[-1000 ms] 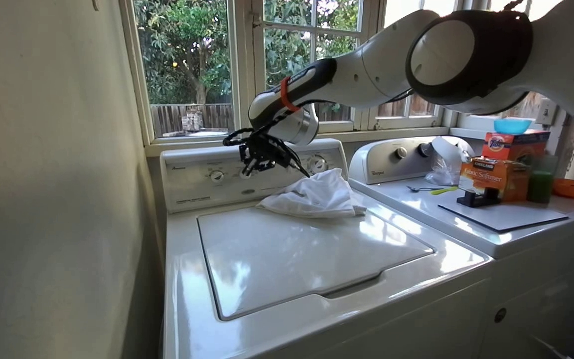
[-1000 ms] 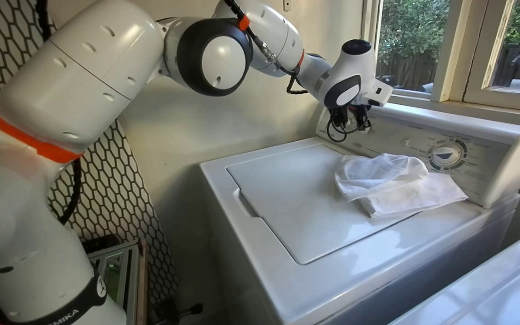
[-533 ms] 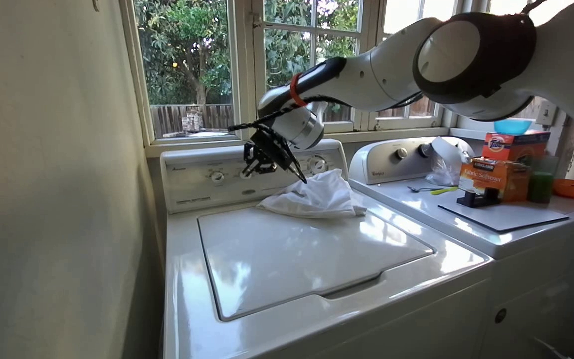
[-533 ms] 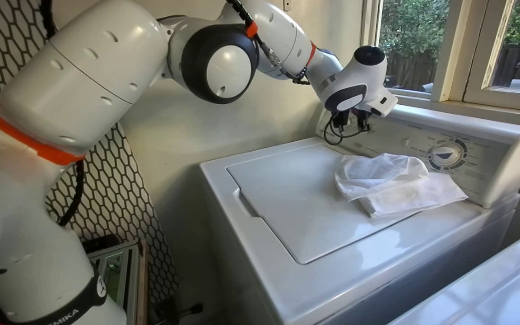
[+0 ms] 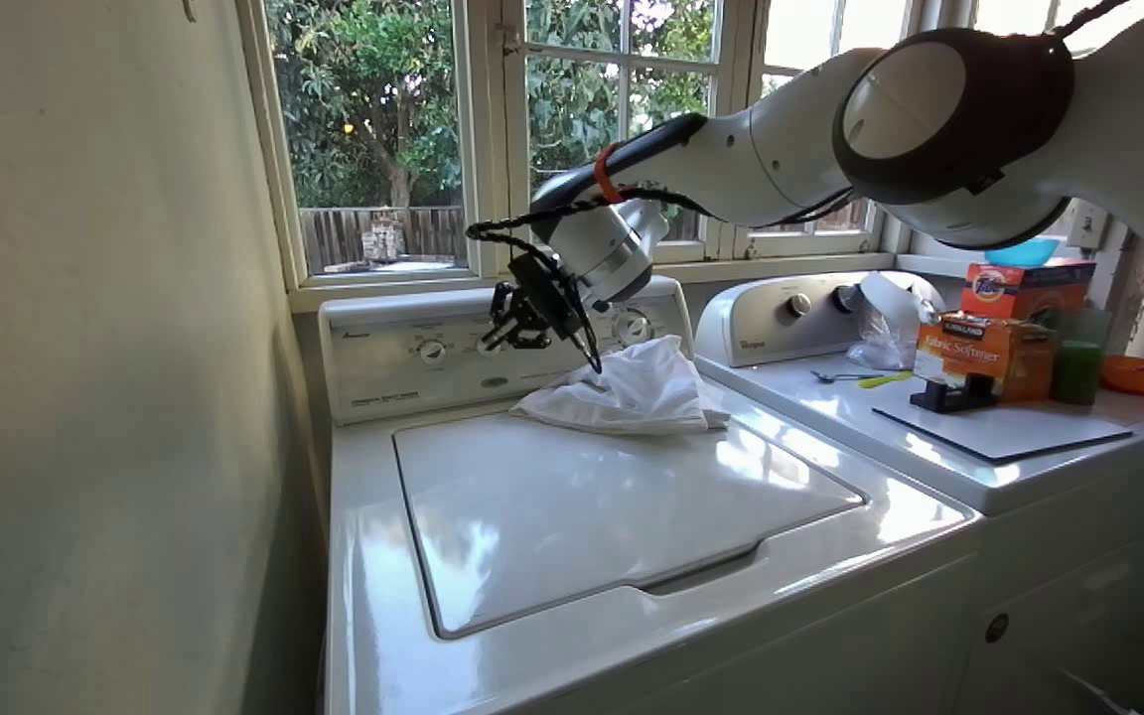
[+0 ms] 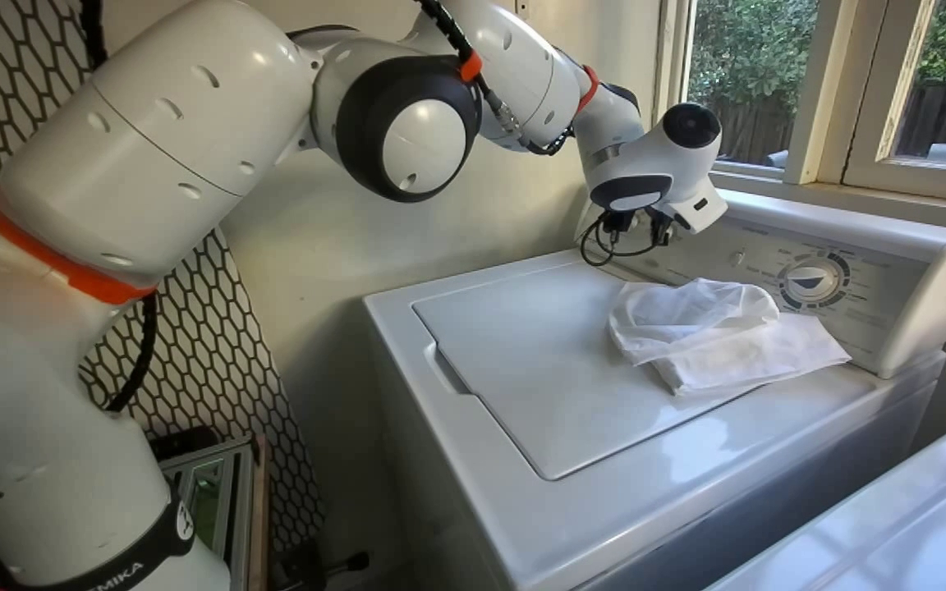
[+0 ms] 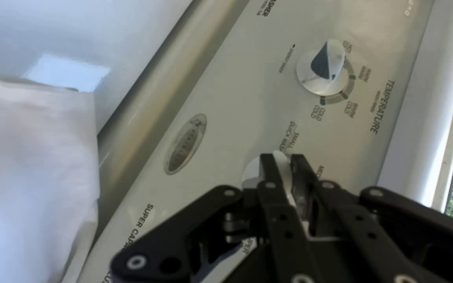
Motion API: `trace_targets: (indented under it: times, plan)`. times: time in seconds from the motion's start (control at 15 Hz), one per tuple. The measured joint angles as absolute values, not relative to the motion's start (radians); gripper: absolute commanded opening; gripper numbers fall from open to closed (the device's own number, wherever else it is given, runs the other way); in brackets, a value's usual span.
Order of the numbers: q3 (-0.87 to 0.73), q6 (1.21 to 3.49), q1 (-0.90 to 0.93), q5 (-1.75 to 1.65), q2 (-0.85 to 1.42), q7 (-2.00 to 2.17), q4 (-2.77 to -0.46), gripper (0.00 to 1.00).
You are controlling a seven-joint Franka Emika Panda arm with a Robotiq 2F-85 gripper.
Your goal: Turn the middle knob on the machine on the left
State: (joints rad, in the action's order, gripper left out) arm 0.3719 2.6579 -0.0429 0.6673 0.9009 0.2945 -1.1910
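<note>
White, glossy washer [image 5: 622,506]; take its control panel [image 7: 246,106] as landmark. Your middle knob [image 7: 283,167] sits in that panel's knob row, between the temperature knob [image 7: 325,72] near one end and the large cycle dial [image 6: 813,282] toward the other. Crumpled white cloth [image 6: 727,341] lies at the panel's foot, dial end. You have the gripper [image 7: 282,159] angled in at the panel, fingers [image 7: 267,169] set astride the knob's raised grip, presumably so a wrist roll will carry it round. Gap narrow, filled by that grip: pinched, judging by the wrist view, though full contact is partly hidden.
</note>
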Motion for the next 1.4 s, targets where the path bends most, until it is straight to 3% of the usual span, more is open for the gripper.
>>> trace_targets:
  times: [0.2, 0.27, 0.4, 0.87, 1.4]
  plan:
    - [0.384, 2.658, -0.055, 0.768, 0.905, 0.279, -1.197, 0.03]
    - [0.387, 2.658, -0.059, 0.806, 0.905, 0.269, -1.200, 0.39]
    - [0.393, 2.660, -0.064, 0.888, 0.906, 0.240, -1.205, 0.46]
    - [0.410, 2.554, -0.014, 0.998, 0.864, 0.026, -1.210, 0.99]
    - [0.217, 2.335, 0.109, 0.760, 0.658, 0.078, -1.333, 1.00]
